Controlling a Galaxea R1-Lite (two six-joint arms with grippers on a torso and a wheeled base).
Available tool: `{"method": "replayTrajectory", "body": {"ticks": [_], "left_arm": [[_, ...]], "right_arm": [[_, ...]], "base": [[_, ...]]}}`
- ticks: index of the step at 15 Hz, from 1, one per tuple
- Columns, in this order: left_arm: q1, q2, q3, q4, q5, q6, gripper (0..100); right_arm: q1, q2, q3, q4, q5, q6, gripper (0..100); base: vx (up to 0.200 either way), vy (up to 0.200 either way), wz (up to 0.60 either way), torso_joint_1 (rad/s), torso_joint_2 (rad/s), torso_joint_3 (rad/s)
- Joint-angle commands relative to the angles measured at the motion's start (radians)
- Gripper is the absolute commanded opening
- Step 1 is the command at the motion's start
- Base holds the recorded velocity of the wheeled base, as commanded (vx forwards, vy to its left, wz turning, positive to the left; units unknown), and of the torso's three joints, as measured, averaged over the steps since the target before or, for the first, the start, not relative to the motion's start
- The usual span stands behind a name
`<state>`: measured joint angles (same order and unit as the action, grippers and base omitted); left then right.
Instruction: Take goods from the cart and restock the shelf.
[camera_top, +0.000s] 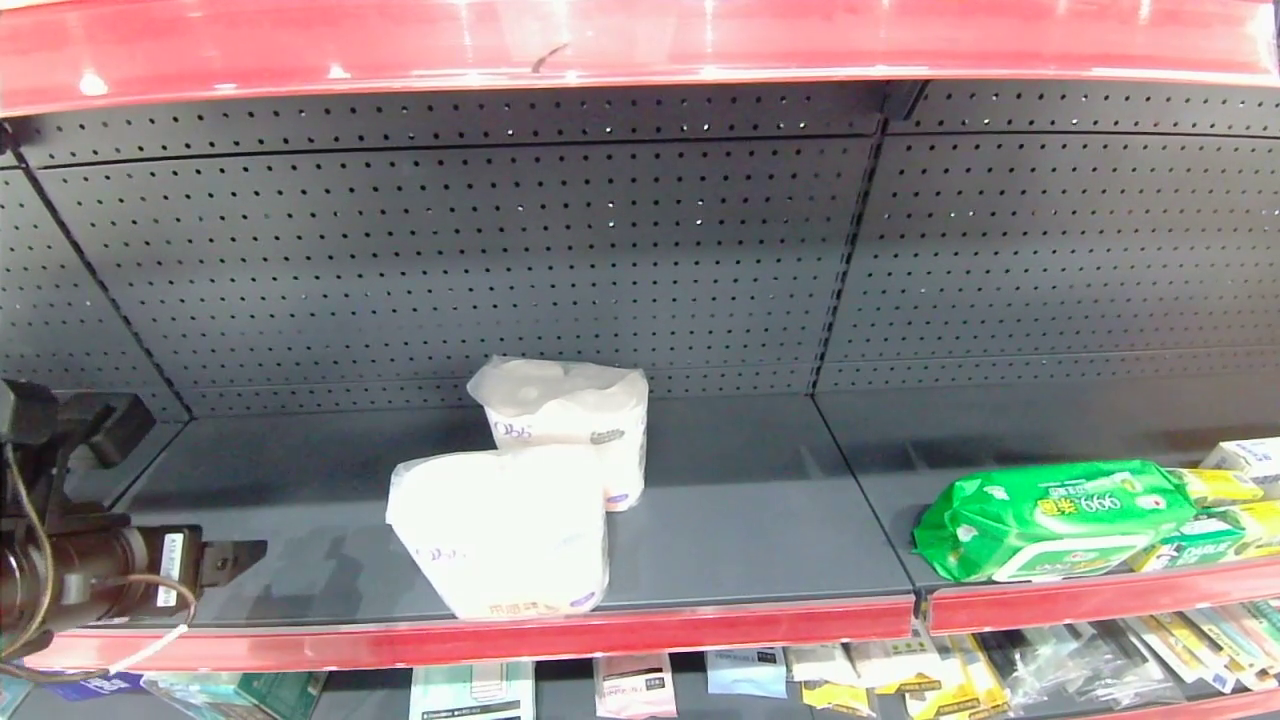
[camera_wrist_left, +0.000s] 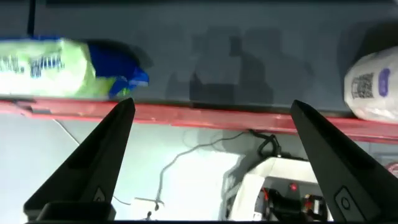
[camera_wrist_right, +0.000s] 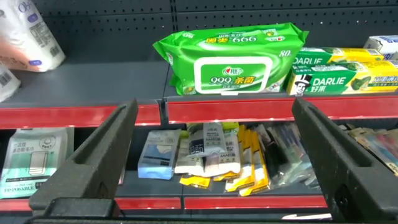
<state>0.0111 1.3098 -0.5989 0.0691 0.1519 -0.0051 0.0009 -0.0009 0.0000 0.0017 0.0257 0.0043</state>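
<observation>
Two white tissue roll packs stand on the grey shelf (camera_top: 760, 520): one at the front edge (camera_top: 500, 530), one behind it (camera_top: 565, 420). My left gripper (camera_top: 245, 553) hovers at the shelf's front edge, left of the front pack. In the left wrist view this gripper (camera_wrist_left: 212, 104) is open and holds nothing, with the red shelf lip (camera_wrist_left: 205, 115) beyond it and a white pack (camera_wrist_left: 373, 84) to one side. My right gripper (camera_wrist_right: 214, 102) is open and holds nothing, in front of a green wipes pack (camera_wrist_right: 230, 59).
The green wipes pack (camera_top: 1050, 515) and toothpaste boxes (camera_top: 1215, 510) lie on the right bay. A green and blue pack (camera_wrist_left: 62, 74) lies on the shelf in the left wrist view. Small packaged goods (camera_wrist_right: 205, 152) lie on the lower shelf. A red shelf (camera_top: 640, 40) hangs overhead.
</observation>
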Motion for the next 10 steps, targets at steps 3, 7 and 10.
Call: {"method": "replayTrajectory", "body": {"ticks": [3,7,10], "left_arm": [[0.012,0.108,0.008,-0.025,-0.034,0.013,100],[0.012,0.201,0.008,-0.072,-0.052,0.008,100],[0.006,0.29,0.011,-0.155,-0.061,0.004,100]], "right_arm": [[0.001,0.001,0.0,0.0,0.0,0.0,100],[0.001,0.001,0.0,0.0,0.0,0.0,100],[0.001,0.001,0.0,0.0,0.0,0.0,100]], "base": [[0.0,0.0,0.0,0.0,0.0,0.0],[0.0,0.0,0.0,0.0,0.0,0.0],[0.0,0.0,0.0,0.0,0.0,0.0]]}}
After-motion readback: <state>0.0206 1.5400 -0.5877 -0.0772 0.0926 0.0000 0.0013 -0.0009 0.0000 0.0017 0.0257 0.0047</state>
